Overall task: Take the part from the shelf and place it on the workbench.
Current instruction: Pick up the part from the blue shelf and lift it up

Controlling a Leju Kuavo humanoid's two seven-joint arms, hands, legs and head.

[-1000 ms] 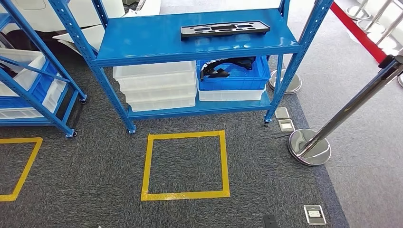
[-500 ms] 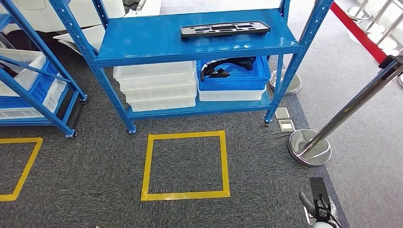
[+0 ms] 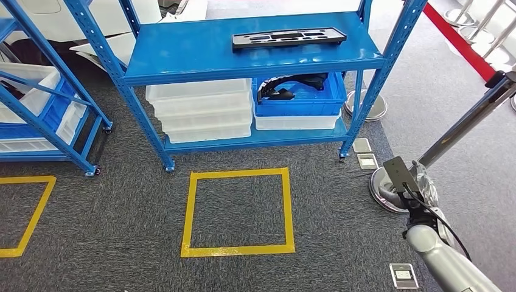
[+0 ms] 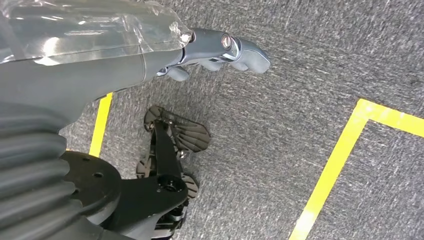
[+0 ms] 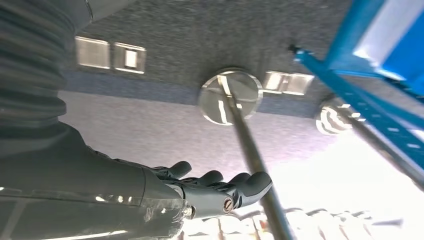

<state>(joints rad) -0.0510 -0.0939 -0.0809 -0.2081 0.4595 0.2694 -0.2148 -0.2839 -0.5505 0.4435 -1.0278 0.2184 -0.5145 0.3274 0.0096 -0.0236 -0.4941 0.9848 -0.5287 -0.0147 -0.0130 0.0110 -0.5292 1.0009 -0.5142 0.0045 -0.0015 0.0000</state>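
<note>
Head view: the black slotted part [image 3: 288, 38] is seen on the blue shelf [image 3: 201, 52], well beyond the empty right hand [image 3: 406, 180] (fingers loosely spread); the left hand [image 4: 220, 50] is likewise empty.

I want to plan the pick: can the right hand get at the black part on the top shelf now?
Probably yes. The part lies alone on the open shelf, nothing in front. The right hand holds nothing and is raised, short of the stanchion.

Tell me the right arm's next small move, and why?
Probably raise the right hand up and leftward toward the black part on the blue shelf. The hand looks empty and is held out well above the floor, well short of the part, which lies untouched on the top level.
</note>
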